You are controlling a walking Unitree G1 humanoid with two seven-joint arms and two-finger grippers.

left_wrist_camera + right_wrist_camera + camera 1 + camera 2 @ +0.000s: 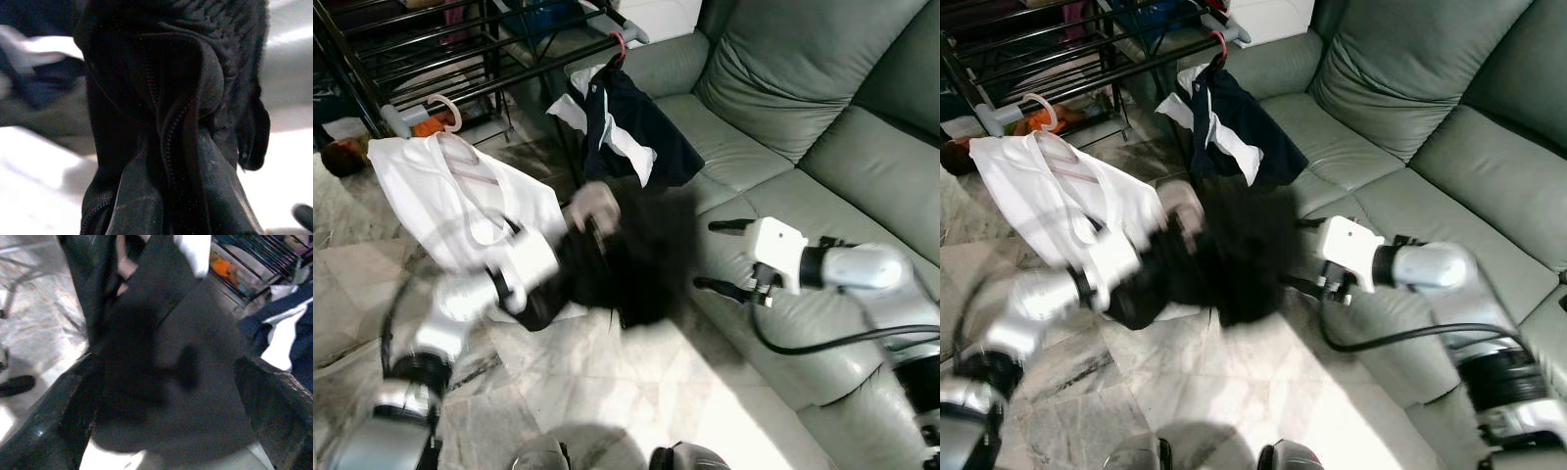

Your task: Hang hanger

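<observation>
A black zip jacket [641,257] hangs bunched in front of the sofa, with a pale hanger top [594,204] showing blurred at its upper edge. My left gripper [563,261] reaches up from the lower left and is shut on the jacket; its zipper folds [171,137] sit right before the left wrist camera, pinched between the fingers. My right gripper [722,256] stands open just right of the jacket, over the sofa seat edge, with nothing between its fingers [286,406]. The black drying rack [460,44] stands behind.
On the rack hang a white garment [460,201] on a pink hanger and a navy-and-white garment [622,132] on a red hanger. A grey-green sofa [803,88] takes the right side. Marble floor [607,382] lies below, with my feet at the bottom edge.
</observation>
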